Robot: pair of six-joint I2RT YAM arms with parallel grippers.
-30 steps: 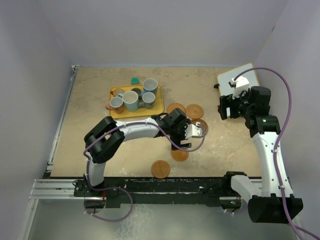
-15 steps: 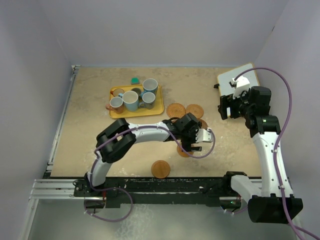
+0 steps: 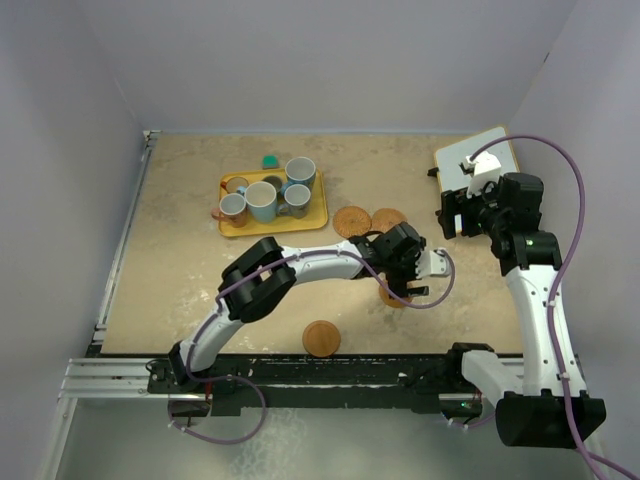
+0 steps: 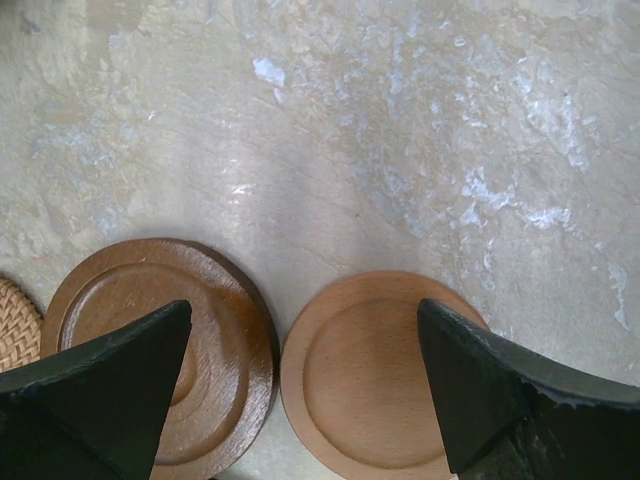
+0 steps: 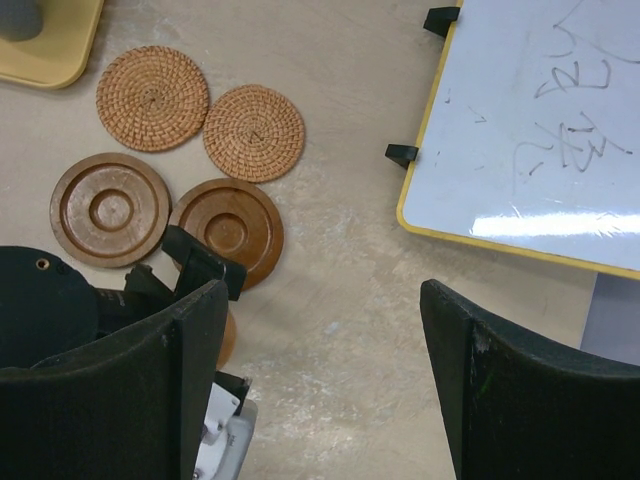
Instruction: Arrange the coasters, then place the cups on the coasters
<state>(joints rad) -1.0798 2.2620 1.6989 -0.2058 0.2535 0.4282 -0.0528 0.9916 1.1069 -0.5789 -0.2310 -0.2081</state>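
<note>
Left end effector [image 4: 303, 335] gapes wide above a plain round coaster [image 4: 375, 375] lying flat, recessed face up.

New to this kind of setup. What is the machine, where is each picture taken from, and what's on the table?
Two robot arms, bolted to the table at its near edge, each end in a two-finger gripper. One camera looks down from above; the other two sit on the wrists, looking past their own fingers. The left gripper hangs open over a plain coaster and a ringed coaster. The right gripper is open and empty, near the whiteboard. The cups stand in a yellow tray.
</note>
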